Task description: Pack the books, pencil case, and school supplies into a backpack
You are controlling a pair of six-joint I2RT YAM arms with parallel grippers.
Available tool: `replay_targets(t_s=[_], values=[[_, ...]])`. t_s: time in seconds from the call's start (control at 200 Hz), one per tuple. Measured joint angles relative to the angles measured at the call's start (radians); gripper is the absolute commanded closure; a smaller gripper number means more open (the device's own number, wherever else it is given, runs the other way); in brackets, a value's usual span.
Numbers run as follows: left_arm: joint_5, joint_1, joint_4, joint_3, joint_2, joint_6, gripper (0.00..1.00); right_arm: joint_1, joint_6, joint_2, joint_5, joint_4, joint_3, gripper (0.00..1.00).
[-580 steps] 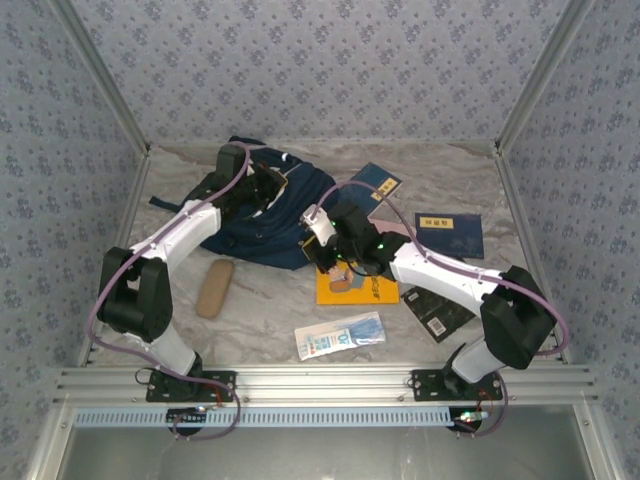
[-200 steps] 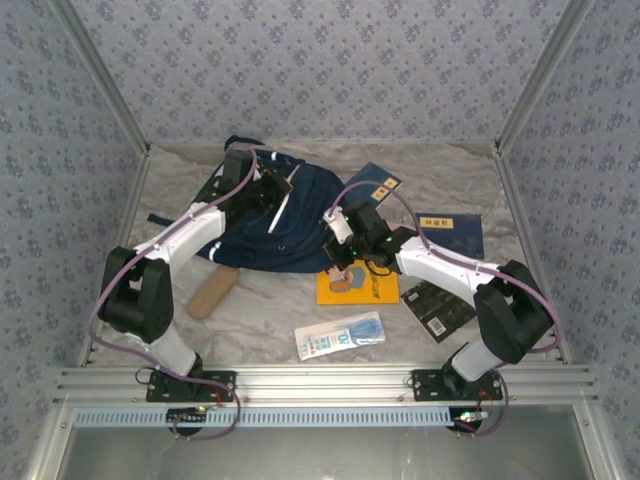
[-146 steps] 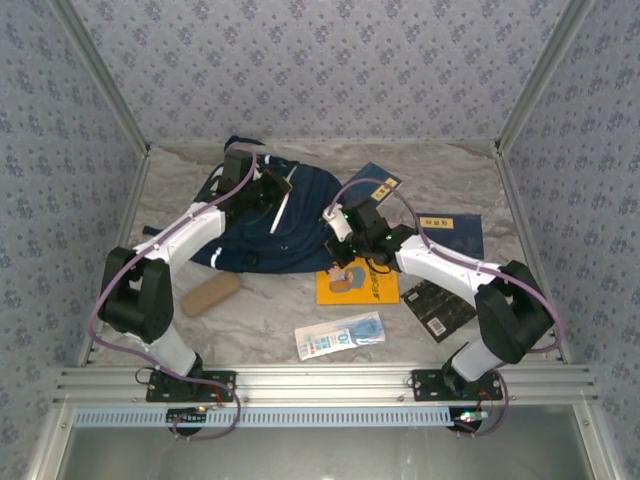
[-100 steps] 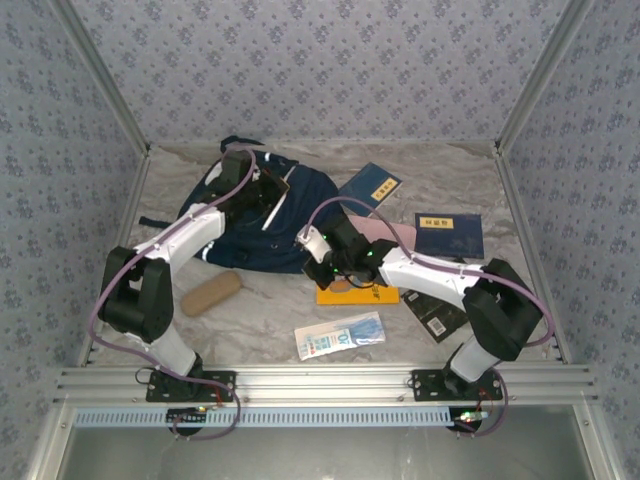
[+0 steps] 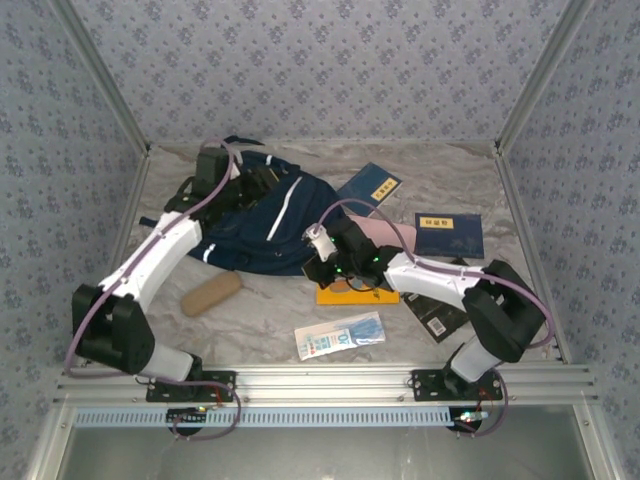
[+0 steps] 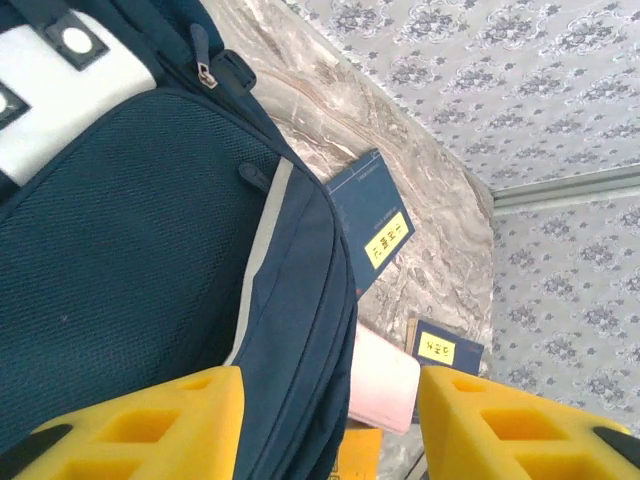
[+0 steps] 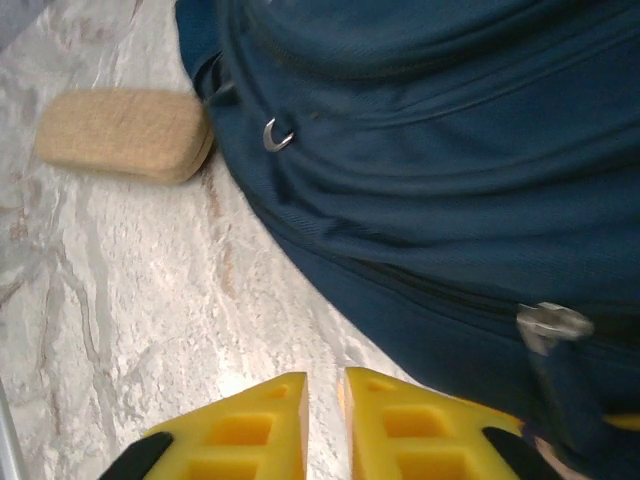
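The backpack (image 5: pixel 262 228) is seen lying flat on the far left part of the worktop (image 5: pixel 265 325), with a white stripe running along its upper face. The left pincer (image 6: pixel 330 415) is held wide above the backpack's mesh front, and nothing is gripped between its fingers (image 6: pixel 150 425). A white patch (image 6: pixel 60 80) is shown at one end of the backpack in the left wrist view.

The right pincer (image 7: pixel 325 405) is set narrow. Only a thin slit is left between its fingers, and nothing is caught in it. It is placed low over bare worktop, just beside the backpack's near edge. A zip pull (image 7: pixel 555 322) is seen on the fabric to one side of it.

The case (image 7: pixel 120 135) is laid just beside the backpack's near left edge, next to a metal ring (image 7: pixel 278 135). Whether case and backpack touch cannot be told.

The orange book (image 5: pixel 355 293) is partly covered by the right arm. A pale pad (image 6: pixel 385 385) is tucked against the backpack's right side. One navy book (image 6: pixel 375 225) is set against the backpack's far right edge, and a second navy book (image 5: pixel 449 235) lies further right. The black book (image 5: pixel 435 318) is at the near right. The packet (image 5: pixel 340 335) is laid near the front edge, apart from the backpack.
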Motion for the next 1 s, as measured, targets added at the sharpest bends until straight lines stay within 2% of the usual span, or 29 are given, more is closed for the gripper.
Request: replay_targets(t_s=[0.155, 0.24, 0.33, 0.495, 0.725, 0.864, 0.999], values=[[-0.008, -0.068, -0.097, 0.000, -0.016, 0.060, 0.48, -0.121, 0.043, -0.108, 0.047, -0.087, 0.046, 0.78], [-0.021, -0.129, -0.138, -0.008, -0.025, 0.083, 0.45, -0.165, 0.049, -0.121, 0.092, -0.132, 0.090, 0.74], [-0.039, -0.182, -0.190, -0.023, -0.043, 0.092, 0.46, -0.216, 0.094, -0.066, 0.096, -0.244, 0.188, 0.76], [-0.050, -0.230, -0.220, -0.100, -0.074, 0.079, 0.46, -0.295, 0.134, 0.112, 0.071, -0.389, 0.375, 0.76], [-0.090, -0.386, -0.208, -0.163, -0.056, -0.105, 0.45, -0.267, 0.191, 0.184, 0.080, -0.505, 0.386, 0.79], [-0.157, -0.455, -0.109, -0.213, -0.049, -0.278, 0.47, -0.284, 0.268, 0.173, 0.139, -0.494, 0.356, 0.82], [-0.232, -0.509, -0.076, -0.188, 0.028, -0.375, 0.52, -0.295, 0.348, 0.136, 0.219, -0.485, 0.311, 0.86]])
